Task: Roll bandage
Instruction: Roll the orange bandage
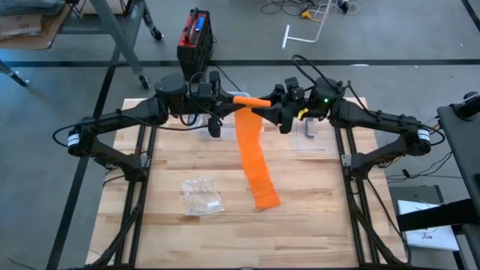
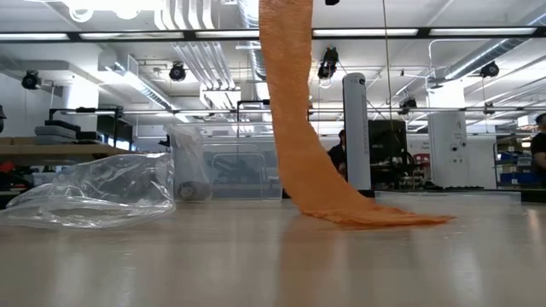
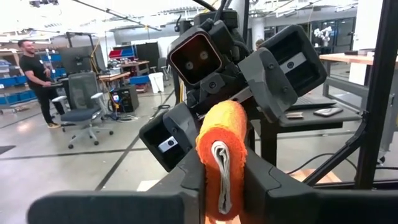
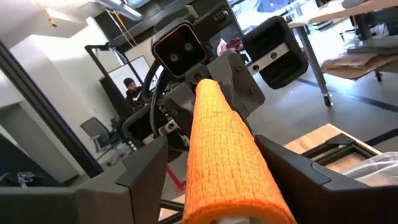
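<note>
Both arms are dark, near-black, built of slim tubular links with bulkier rounded joint housings, and each carries a white band with dark marks near its outer elbow. Black cables loop over the wrists, and a small green light glows on the right arm (image 1: pixel 327 100) beside a yellow patch. Each wrist bears a boxy dark camera housing (image 3: pixel 195 57) with two small lenses in a brownish face, and white labels sit on the blocky finger mounts.

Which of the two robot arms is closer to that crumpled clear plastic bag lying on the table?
Left. The left gripper holds one end of the orange bandage roll above the table's far side, on the plastic bag's side; the right gripper is at the other end, farther off.
</note>
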You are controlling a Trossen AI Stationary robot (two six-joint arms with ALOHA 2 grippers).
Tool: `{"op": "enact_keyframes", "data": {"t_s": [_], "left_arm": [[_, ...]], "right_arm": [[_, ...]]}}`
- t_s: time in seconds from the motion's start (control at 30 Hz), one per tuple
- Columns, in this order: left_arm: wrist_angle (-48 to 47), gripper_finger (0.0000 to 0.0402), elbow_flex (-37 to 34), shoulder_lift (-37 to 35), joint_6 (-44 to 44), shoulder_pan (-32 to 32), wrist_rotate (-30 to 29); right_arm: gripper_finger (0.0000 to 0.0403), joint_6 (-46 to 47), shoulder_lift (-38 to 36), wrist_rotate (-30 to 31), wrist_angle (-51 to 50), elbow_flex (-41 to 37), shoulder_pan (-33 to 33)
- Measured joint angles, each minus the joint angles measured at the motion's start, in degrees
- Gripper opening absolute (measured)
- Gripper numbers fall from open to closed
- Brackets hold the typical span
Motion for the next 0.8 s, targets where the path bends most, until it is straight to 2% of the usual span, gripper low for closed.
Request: {"op": "enact_keyframes", "data": {"t_s": [0.2, 0.47, 0.63, 0.8], "left_arm": [[0.3, 0.0062, 0.0, 0.2, -0.7, -0.4, -0.2], [-0.1, 0.0083, 0.1, 0.2, -1.6, -0.6, 0.1], [0.3, 0.0127, 0.0, -0.1, -4.6, -0.6, 0.0], [0.3, 0.0186, -0.1, -0.3, -7.8, -0.5, 0.5]], "right_arm": [[0.02, -5.6, -0.1, 0.0, -1.6, 1.2, -0.3], [0.0104, -13.1, -0.2, -1.2, -2.7, 2.0, -0.7], [0.0061, -20.8, -0.3, -2.2, -2.5, 2.1, -1.2], [0.0063, -30.9, -0.5, -2.7, -2.4, 2.2, -1.2]]}}
